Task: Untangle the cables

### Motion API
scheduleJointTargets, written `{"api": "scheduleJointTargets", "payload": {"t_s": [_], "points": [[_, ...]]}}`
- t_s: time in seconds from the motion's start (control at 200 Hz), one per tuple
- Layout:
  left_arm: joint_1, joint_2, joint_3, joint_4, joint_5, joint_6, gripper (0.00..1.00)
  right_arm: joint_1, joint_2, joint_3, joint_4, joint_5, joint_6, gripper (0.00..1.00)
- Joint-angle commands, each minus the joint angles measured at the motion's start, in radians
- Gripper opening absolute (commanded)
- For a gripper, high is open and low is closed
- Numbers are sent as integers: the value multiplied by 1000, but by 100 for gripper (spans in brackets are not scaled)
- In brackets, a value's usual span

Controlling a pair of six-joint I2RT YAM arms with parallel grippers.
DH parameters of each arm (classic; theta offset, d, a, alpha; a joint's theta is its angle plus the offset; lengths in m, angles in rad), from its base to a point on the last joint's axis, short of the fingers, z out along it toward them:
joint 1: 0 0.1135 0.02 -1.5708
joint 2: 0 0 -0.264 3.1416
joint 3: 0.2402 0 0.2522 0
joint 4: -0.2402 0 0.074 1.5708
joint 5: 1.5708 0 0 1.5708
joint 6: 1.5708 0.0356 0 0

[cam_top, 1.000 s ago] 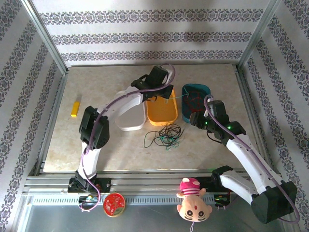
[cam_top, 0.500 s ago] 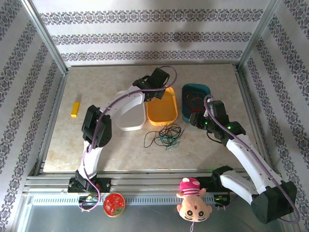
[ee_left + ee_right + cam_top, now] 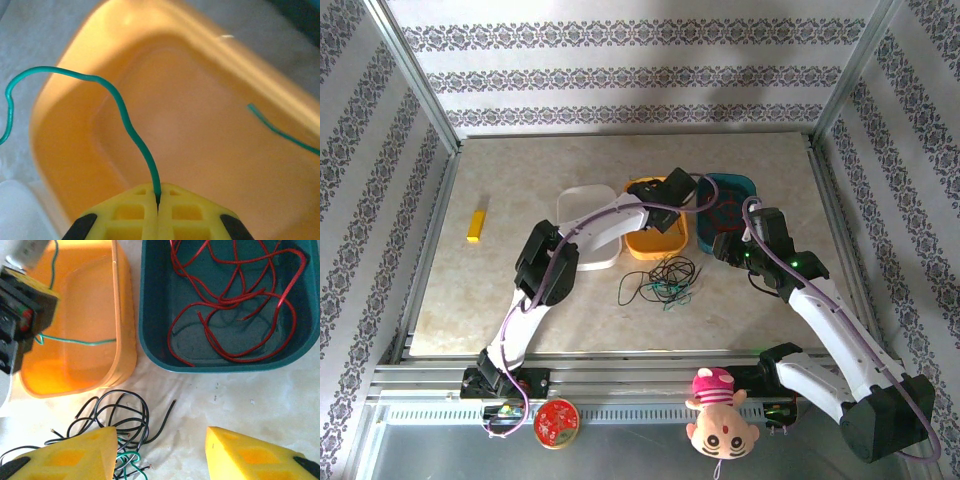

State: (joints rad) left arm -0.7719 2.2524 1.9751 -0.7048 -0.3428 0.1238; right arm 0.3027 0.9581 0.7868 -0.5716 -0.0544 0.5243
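Nearest my bases, the unsorted tangle (image 3: 665, 280) of black and green cables lies on the table between my two arms, at the near edge of the trays. My right gripper (image 3: 161, 436) hangs above its right side with the jaws spread and nothing in them. In the right wrist view the black loops sit at ten o'clock from those jaws, just beside one finger.

Farther out, my left gripper (image 3: 157, 199) is over the orange tray (image 3: 210, 150), its jaws pressed together and pinching a single green cable (image 3: 125, 117). That is the relation that matters now. From the pinch the cable rises toward eleven o'clock and bends over to nine o'clock. It then crosses the tray's rim, so that stretch hangs outside the tray while the held end is well inside it. I judge that letting go here could leave the cable draped over the rim, so it probably needs drawing farther in first.

Farthest, at about one o'clock from my right jaws, the teal tray (image 3: 150, 300) holds the red cables (image 3: 225, 302), loosely coiled and apart from everything else.
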Motion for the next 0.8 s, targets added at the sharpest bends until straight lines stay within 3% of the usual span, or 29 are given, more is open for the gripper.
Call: {"api": "scheduleJointTargets", "payload": {"t_s": [0.0, 0.385, 0.605, 0.69, 0.75, 0.799], "points": [[-20, 27, -2, -55, 19, 58, 0, -11, -3, -1, 7, -1, -3, 49], [15, 52, -41, -76, 281, -41, 0, -11, -9, -1, 6, -5, 7, 49], [66, 90, 20, -30, 267, -17, 0, -9, -23, -1, 4, 12, 19, 50], [67, 111, 88, -59, 224, 7, 18, -10, -29, 1, 6, 22, 26, 50], [67, 100, 117, -59, 210, 8, 39, -9, -32, 3, 8, 25, 29, 50], [65, 69, 113, -34, 211, 7, 49, -8, -33, 2, 12, 25, 32, 50]]}}
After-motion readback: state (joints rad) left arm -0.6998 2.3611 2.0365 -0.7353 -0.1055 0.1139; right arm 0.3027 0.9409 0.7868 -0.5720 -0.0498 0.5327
